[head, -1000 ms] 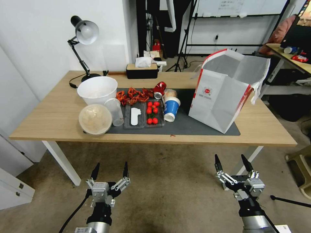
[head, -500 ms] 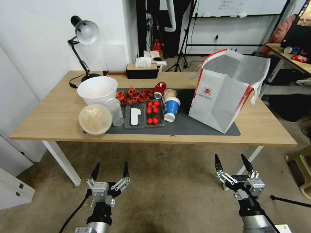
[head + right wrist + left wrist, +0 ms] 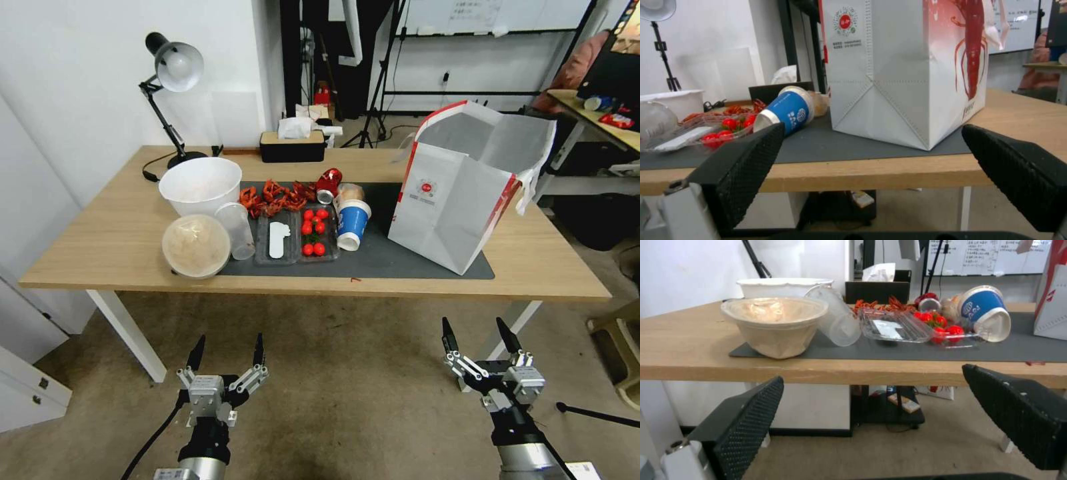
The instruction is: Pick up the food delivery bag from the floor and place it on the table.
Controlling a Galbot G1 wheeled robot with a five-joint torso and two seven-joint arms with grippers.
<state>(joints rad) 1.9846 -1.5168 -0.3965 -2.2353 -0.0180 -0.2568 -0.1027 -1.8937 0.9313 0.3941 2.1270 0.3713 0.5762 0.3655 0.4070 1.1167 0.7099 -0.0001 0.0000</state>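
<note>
The food delivery bag (image 3: pixel 460 193) stands upright and open on the dark mat at the right of the table (image 3: pixel 100 247). It is white with red edges and a silver lining. The right wrist view faces its corner, where the bag (image 3: pixel 907 73) shows a red crayfish print. My left gripper (image 3: pixel 227 352) is open, held above table height in front of the table. My right gripper (image 3: pixel 479 337) is open too, above table height in front of the bag. Both hold nothing. The left wrist view shows the table edge (image 3: pixel 853 371) between its fingers (image 3: pixel 749 420).
On the mat lie a white bowl (image 3: pixel 200 185), a lidded bowl (image 3: pixel 196 245), a plastic cup (image 3: pixel 239 230), clear trays with tomatoes (image 3: pixel 313 232), a blue paper cup (image 3: pixel 351 223) and crayfish shells (image 3: pixel 277 195). A desk lamp (image 3: pixel 170 87) and tissue box (image 3: pixel 292 143) stand behind.
</note>
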